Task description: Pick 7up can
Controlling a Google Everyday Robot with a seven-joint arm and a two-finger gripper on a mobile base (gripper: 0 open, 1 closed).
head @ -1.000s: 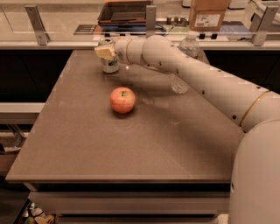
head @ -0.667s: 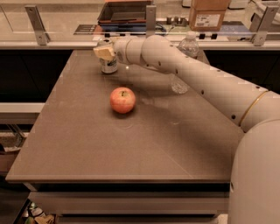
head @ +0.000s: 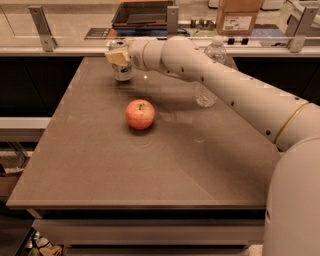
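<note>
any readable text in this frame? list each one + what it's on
None can be read.
White label on the cardboard box: print too blurred.
7up can, at the tool near the table's far edge: markings too blurred.

No text can be read. The cardboard box [head: 239, 15] at the back carries a white label [head: 237, 22] with illegible print. The 7up can [head: 123, 71], at the end effector [head: 118, 55] near the far edge of the surface [head: 150, 170], shows no legible brand.
</note>
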